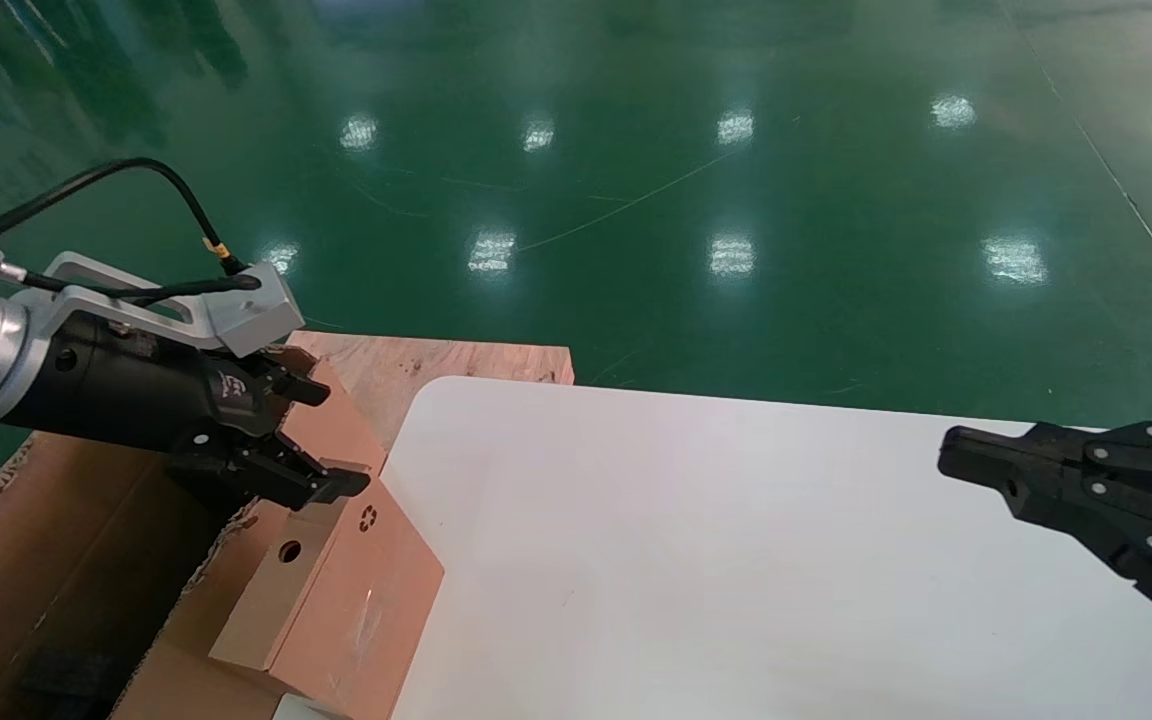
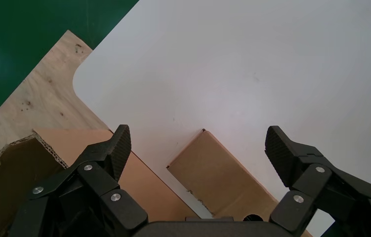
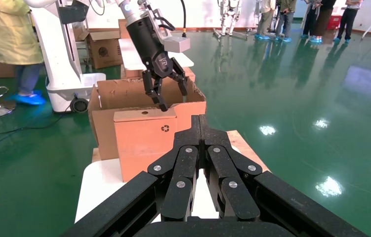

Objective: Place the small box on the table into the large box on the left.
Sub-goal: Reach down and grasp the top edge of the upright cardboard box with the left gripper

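The small box (image 1: pixel 336 590) stands on the white table (image 1: pixel 736 560) at its left edge, close against the large box (image 1: pixel 46 570). Its recycling symbol and round hole show in the head view. My left gripper (image 1: pixel 341 438) hovers open just above the small box's top; nothing lies between its fingers. From the left wrist view the small box (image 2: pixel 218 173) lies below and between the spread fingers (image 2: pixel 119 148), apart from both. The right wrist view shows the left gripper (image 3: pixel 171 96) over the small box (image 3: pixel 144 140). At the table's right side my right gripper (image 1: pixel 946 455) hangs shut and empty.
A bare plywood board (image 1: pixel 436 362) lies behind the table's rounded corner. The large box's torn flap (image 2: pixel 50 145) rises beside the left fingers. Green floor surrounds the table. People and other cartons (image 3: pixel 104 47) stand far off in the right wrist view.
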Controlling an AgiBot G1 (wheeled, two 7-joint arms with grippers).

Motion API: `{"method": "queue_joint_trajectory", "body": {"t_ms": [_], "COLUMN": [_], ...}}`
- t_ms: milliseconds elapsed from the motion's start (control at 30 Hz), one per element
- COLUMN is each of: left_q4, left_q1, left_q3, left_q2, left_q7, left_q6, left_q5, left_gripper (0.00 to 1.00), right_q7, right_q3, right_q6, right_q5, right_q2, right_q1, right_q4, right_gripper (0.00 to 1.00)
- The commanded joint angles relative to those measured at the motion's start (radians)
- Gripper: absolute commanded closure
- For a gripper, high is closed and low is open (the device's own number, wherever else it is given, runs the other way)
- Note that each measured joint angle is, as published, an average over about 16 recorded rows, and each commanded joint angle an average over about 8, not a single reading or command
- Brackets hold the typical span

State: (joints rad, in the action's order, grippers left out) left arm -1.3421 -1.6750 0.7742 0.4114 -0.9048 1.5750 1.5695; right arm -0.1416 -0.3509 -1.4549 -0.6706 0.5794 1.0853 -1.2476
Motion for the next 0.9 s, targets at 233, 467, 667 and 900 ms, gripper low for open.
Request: {"method": "queue_joint_trajectory", "body": {"t_ms": [233, 467, 667, 900], "left_q4": [0.02, 0.039, 0.069, 0.1], "left_q1": [-0.038, -0.094, -0.156, -0.25], "left_q3": [0.045, 0.097, 0.176, 0.339], "left_q2": [0.075, 0.15, 0.182, 0.193], "left_q7": [-0.059, -0.172, -0.311, -0.438], "left_q6": [-0.016, -0.009, 0.014, 0.025], "left_q5": [0.072, 0.149, 0.169, 0.126], "left_gripper": [0.0, 0.0, 0.0, 0.0], "right_q7": [0.0, 0.0, 0.0, 0.0], "right_q3": [0.0, 0.0, 0.0, 0.0], "right_q6": [0.0, 0.0, 0.0, 0.0], "right_q5": [0.0, 0.0, 0.0, 0.0], "right_q2": [0.0, 0.0, 0.0, 0.0], "right_q1": [0.0, 0.0, 0.0, 0.0], "right_q4": [0.0, 0.0, 0.0, 0.0], "right_gripper": [1.0, 1.0, 1.0, 1.0]}}
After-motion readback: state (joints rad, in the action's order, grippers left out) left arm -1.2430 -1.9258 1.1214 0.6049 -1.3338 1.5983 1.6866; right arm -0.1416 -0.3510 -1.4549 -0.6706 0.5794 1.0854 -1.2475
